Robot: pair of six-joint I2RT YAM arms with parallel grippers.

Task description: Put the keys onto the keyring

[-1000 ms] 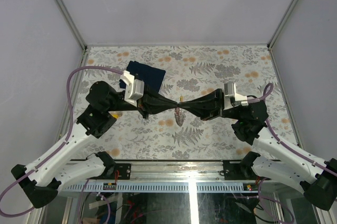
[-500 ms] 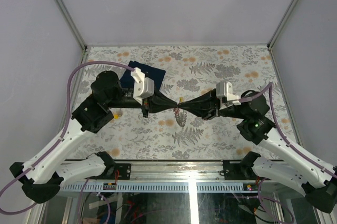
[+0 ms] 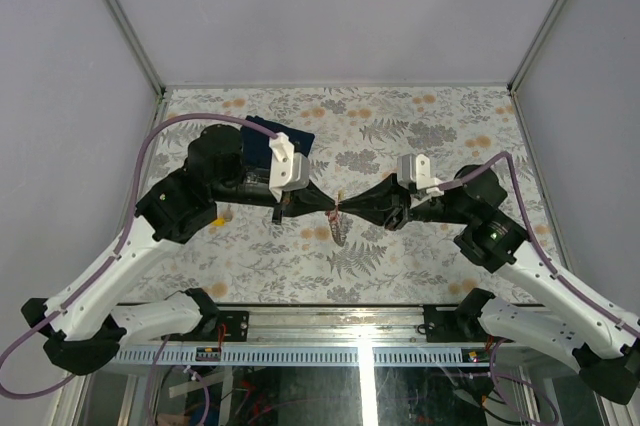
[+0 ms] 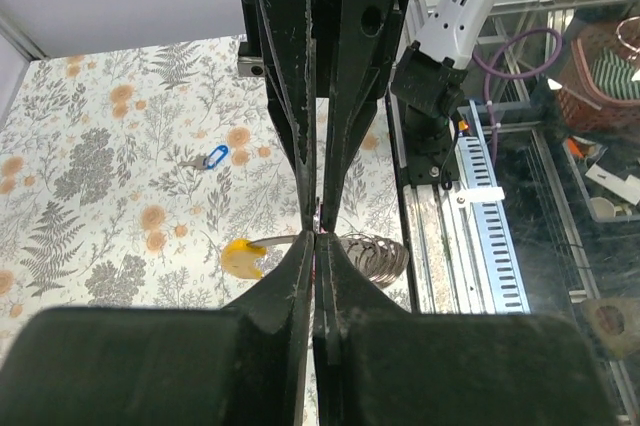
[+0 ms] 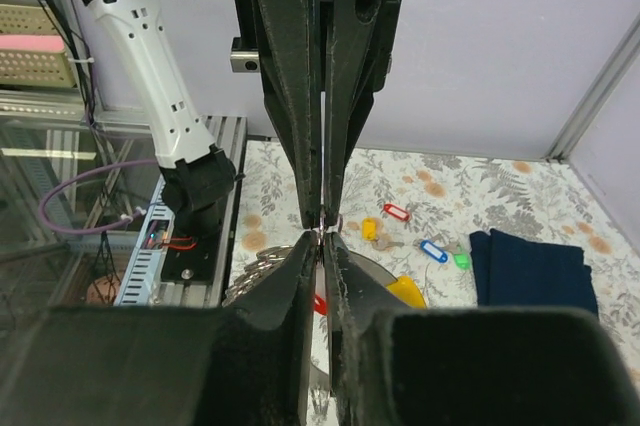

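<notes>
My left gripper [image 3: 333, 208] and right gripper [image 3: 346, 208] meet tip to tip above the middle of the table. The grey keyring [image 3: 341, 227] hangs just under them. In the left wrist view my left gripper [image 4: 317, 238] is shut on the keyring's thin wire, with its loops [image 4: 375, 251] and a yellow-tagged key [image 4: 243, 256] hanging beside the fingers. In the right wrist view my right gripper [image 5: 322, 236] has its jaws shut, right at the keyring [image 5: 255, 271]. Loose keys lie on the table: red [image 5: 397, 212], yellow [image 5: 370, 228], blue [image 5: 432, 250], green [image 5: 461, 260].
A dark blue folded cloth [image 3: 292, 134] lies at the back left, partly under the left arm, and shows again [image 5: 535, 271] beside the loose keys. Metal frame posts and grey walls bound the floral table [image 3: 420, 246]. The arm bases stand at the near edge.
Both wrists have swung in toward the centre while the fingertips stayed together over the keyring. The right jaws stay shut. The left jaws stay shut.
</notes>
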